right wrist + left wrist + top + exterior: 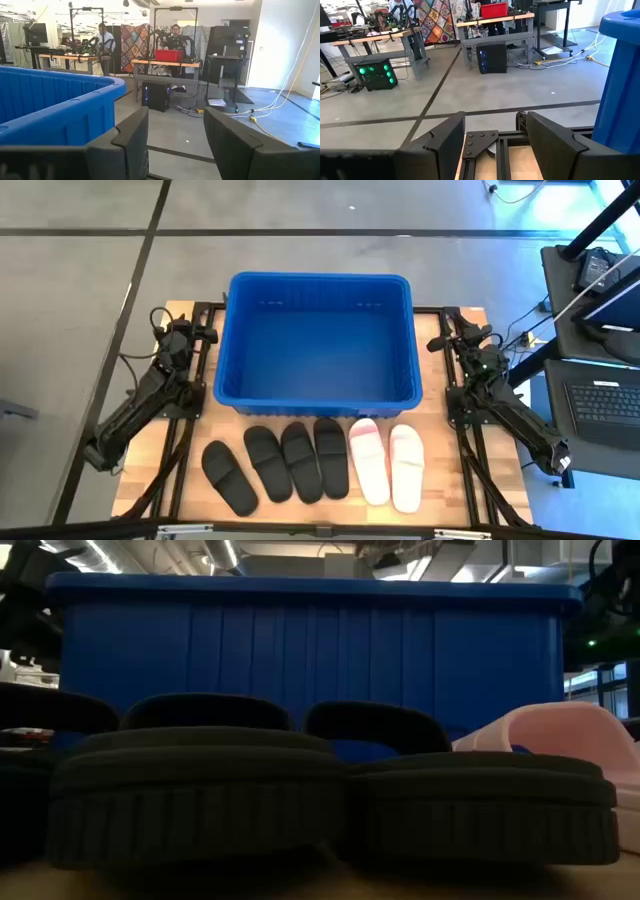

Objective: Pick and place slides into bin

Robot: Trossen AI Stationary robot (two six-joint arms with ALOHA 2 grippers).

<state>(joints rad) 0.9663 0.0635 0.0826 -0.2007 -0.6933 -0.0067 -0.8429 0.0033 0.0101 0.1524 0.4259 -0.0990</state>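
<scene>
The blue bin point(318, 340) stands at the table's far middle, empty; it also shows in the low view point(310, 650). Six slides lie in a row on their soles near the front edge: four black slides point(280, 464) and two pale pink slides point(388, 464). In the low view, black slides point(200, 790) fill the foreground and a pink slide point(560, 740) shows at right. My left gripper point(200, 332) rests at the table's far left corner, open and empty. My right gripper point(442, 338) rests at the far right corner, open and empty.
Black frame rails run along both table sides beside each arm. The bin's wall shows beside the left gripper's fingers point(620, 80) and beside the right gripper's fingers point(55, 110). Desks, a laptop point(605, 400) and people point(105, 37) are beyond the table.
</scene>
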